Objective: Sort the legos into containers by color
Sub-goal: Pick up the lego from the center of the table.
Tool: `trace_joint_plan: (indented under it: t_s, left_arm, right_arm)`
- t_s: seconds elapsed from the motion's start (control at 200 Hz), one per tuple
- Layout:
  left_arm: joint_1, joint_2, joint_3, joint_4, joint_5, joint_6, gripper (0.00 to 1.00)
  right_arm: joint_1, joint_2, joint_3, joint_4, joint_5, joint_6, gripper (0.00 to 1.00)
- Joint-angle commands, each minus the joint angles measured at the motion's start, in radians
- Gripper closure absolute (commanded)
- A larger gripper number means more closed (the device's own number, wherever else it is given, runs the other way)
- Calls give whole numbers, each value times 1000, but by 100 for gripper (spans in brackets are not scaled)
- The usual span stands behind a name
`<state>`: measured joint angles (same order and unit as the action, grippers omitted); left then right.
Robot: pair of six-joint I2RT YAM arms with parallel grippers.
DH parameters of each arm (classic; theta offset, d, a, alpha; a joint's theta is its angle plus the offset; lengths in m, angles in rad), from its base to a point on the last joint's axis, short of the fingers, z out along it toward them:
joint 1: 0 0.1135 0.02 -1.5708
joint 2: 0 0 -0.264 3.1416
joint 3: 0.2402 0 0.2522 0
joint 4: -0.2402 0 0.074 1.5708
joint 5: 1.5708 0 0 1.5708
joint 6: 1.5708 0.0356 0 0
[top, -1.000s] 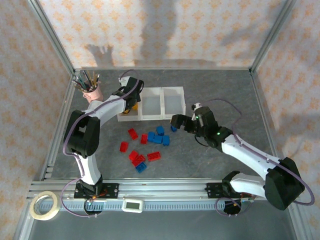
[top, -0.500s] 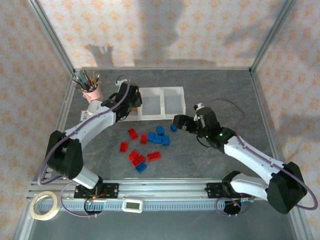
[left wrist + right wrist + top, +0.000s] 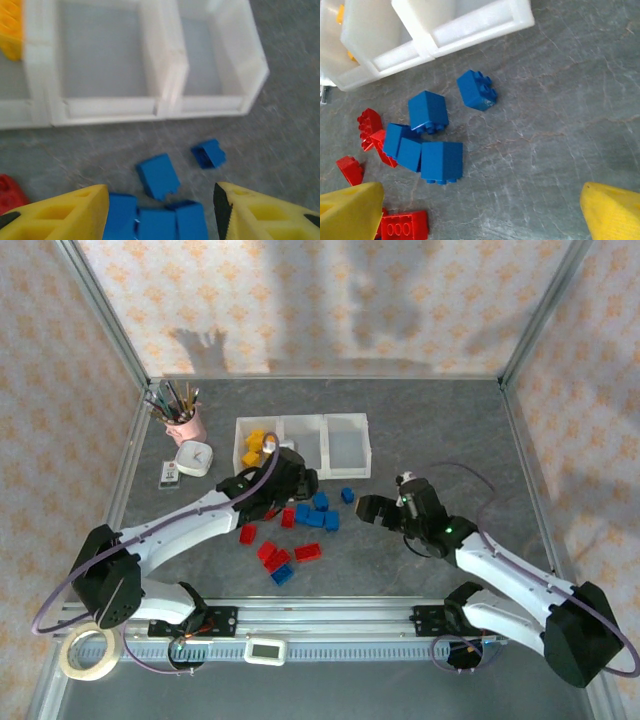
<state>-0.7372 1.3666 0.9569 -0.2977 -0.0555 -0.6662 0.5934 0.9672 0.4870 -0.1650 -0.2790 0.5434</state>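
**Top view.** Three joined bins (image 3: 324,440) stand in a row at upper centre of the table (image 3: 450,430). Yellow bricks (image 3: 255,445) lie in the leftmost bin. Just below the bins, loose bricks lie on the table:
- a blue cluster (image 3: 315,512) at centre;
- a lone blue brick (image 3: 347,495) just upper right of the cluster;
- red bricks (image 3: 268,551) to its lower left;
- one further blue piece (image 3: 283,575) lowest of all.

The left arm reaches in from the lower left, and its end lies at the cluster's upper left, close under the bins. The right arm's end lies right of the lone blue brick, near it but apart. A cup (image 3: 185,425) of pens stands at upper left, and a tape roll (image 3: 88,652) lies in the lower left corner.

**Left wrist view.** The left gripper (image 3: 159,187) is part open and empty, with its yellow fingers (image 3: 55,215) at the bottom corners. The blue cluster lies on the table between them, and the bins' front wall runs across the top.

**Right wrist view.** The right gripper (image 3: 482,186) is spread wide and empty. The blue bricks lie left of centre, the red bricks at the left edge, and the bins at upper left.
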Motion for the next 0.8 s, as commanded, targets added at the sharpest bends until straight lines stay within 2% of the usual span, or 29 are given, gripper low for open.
trace_joint_plan:
  t_s: [0.0,0.275,0.516,0.796]
  left_arm:
    - [-62,32,7,4,-1,-59,41]
    - [-157,205,106,-11,-33,-72,40]
    - [-163,390,246,-1,-73,-78,37]
    - [-162,610,412,-57,-135,-87,33]
  right_arm:
    - [6,-43,-33,-5,47,27,0]
    - [-9,-77,-68,-13,85,47,0]
    - [-88,-86,-94,1,23,56,0]
    - [-132,-119,-103,-12,18,40,0]
